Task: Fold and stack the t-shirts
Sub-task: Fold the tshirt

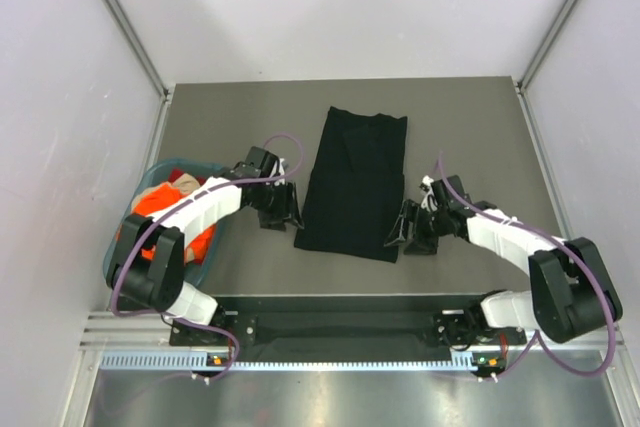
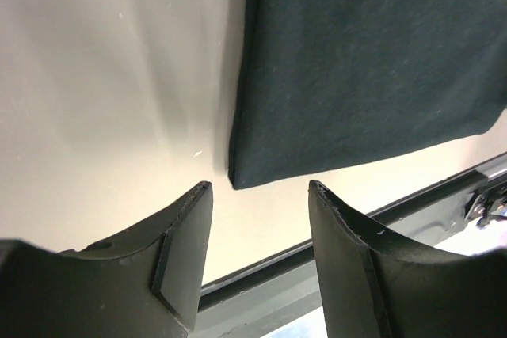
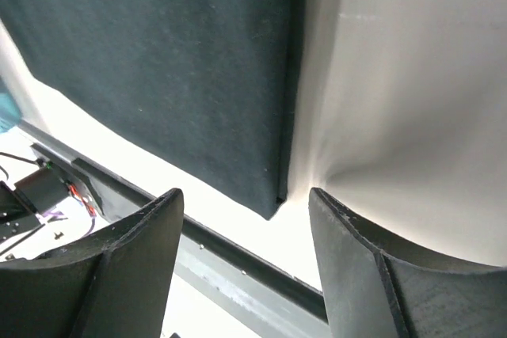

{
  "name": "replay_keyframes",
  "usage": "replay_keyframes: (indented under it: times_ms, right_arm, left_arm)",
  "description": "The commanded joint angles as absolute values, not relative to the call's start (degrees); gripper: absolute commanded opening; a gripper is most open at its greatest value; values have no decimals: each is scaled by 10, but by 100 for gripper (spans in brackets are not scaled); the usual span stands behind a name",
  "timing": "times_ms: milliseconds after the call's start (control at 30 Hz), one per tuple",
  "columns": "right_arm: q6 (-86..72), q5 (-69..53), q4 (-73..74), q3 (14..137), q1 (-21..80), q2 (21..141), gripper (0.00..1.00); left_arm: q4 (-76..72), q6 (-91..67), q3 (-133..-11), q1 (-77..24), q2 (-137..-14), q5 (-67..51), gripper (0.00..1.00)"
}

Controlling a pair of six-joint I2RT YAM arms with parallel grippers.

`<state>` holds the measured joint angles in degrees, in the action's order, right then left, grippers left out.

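A black t-shirt [image 1: 355,182] lies folded into a long flat rectangle in the middle of the table. Its near left corner [image 2: 238,180] sits just beyond my left gripper [image 2: 260,187], whose jaws stand apart with nothing between them. The near right corner [image 3: 273,207] lies just ahead of my right gripper [image 3: 247,194], also open and empty. In the top view the left gripper [image 1: 283,209] is beside the shirt's left edge and the right gripper [image 1: 408,230] beside its near right corner. An orange t-shirt [image 1: 165,209] lies crumpled in the basket at the left.
A teal plastic basket [image 1: 122,232] stands at the table's left edge, partly under my left arm. The dark front rail of the table [image 2: 333,235] runs close behind both grippers. Grey walls close in the table on three sides.
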<state>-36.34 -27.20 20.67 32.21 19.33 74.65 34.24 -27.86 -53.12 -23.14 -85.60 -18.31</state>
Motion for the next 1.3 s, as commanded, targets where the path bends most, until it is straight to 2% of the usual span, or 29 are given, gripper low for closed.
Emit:
replay_keyframes:
  times_ms: [0, 167, 333, 467, 600, 733, 867, 1033, 1267]
  right_arm:
    - [-379, -268, 158, 316, 202, 722, 64]
    - [-374, -259, 161, 295, 203, 712, 62]
    - [-378, -259, 181, 316, 207, 680, 46]
    - [-371, -264, 211, 361, 223, 670, 40]
    - [-389, -301, 172, 394, 274, 714, 34]
    - [-408, -344, 86, 416, 313, 816, 22]
    - [-402, -370, 27, 416, 320, 894, 15]
    - [-380, -390, 4, 373, 317, 947, 12]
    - [-342, -364, 32, 281, 248, 919, 11]
  left_arm:
    - [331, -290, -555, -225, -854, -182, 57]
    - [314, -313, -526, -223, -872, -214, 53]
    - [294, -312, -526, -223, -838, -235, 34]
    - [253, -327, -528, -228, -809, -257, 26]
    - [200, -361, -528, -243, -857, -323, 17]
    - [158, -383, -539, -277, -926, -380, 13]
    - [83, -424, -502, -276, -982, -407, 9]
    - [97, -408, -476, -264, -987, -388, 7]
    - [197, -338, -432, -186, -997, -309, 4]
